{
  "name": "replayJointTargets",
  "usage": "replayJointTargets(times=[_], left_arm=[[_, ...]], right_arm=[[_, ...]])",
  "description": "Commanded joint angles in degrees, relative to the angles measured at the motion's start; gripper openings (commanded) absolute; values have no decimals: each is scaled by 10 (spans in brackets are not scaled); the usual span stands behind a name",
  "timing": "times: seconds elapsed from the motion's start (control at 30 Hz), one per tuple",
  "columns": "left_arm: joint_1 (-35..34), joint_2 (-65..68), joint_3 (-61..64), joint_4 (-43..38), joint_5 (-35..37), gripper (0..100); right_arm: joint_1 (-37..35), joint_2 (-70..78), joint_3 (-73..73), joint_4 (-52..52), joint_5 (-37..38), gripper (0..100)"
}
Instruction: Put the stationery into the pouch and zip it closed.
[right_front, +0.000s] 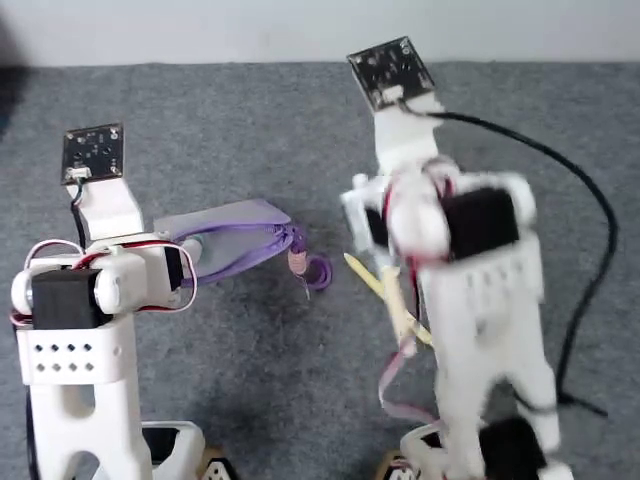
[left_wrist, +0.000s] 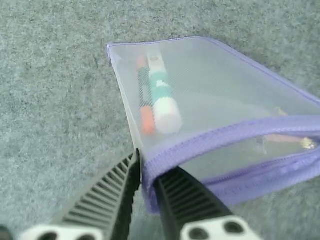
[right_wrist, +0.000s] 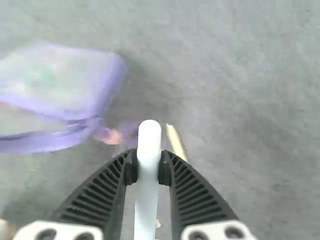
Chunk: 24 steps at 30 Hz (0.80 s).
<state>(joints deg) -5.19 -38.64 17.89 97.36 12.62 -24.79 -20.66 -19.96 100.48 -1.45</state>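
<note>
Pinching the mesh pouch (left_wrist: 215, 95) by its zipper edge, the left jaws hold it left of the tabletop's (right_front: 250, 390) middle — markers (left_wrist: 162, 102) inside; the right jaws clamp a white pen (right_wrist: 148, 145) beside a yellow pencil (right_wrist: 175, 141).

purple pouch (right_front: 235, 238) above grey carpet (right_front: 250, 380), perhaps a yellow pencil (right_front: 372, 280) near it

Translucent purple pouch (left_wrist: 225, 90) held up, markers (left_wrist: 162, 100) inside
</note>
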Motion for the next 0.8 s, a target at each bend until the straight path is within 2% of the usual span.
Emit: replayJointTargets(times=[0.0,0.23,0.43,0.67,0.77], left_arm=[[0,53,0,10,-6,13],[1,115,-38,7,-2,13],[29,120,-107,10,-2,13],[144,120,-187,19,54,13],[149,120,-218,19,54,13]], right_arm=[[-39,-103,32,22,-60,8],[-39,-281,86,-7,-68,8],[-17,-321,86,-35,-68,8],[-20,-302,87,-204,-59,8],[-21,-282,87,-274,-44,8]])
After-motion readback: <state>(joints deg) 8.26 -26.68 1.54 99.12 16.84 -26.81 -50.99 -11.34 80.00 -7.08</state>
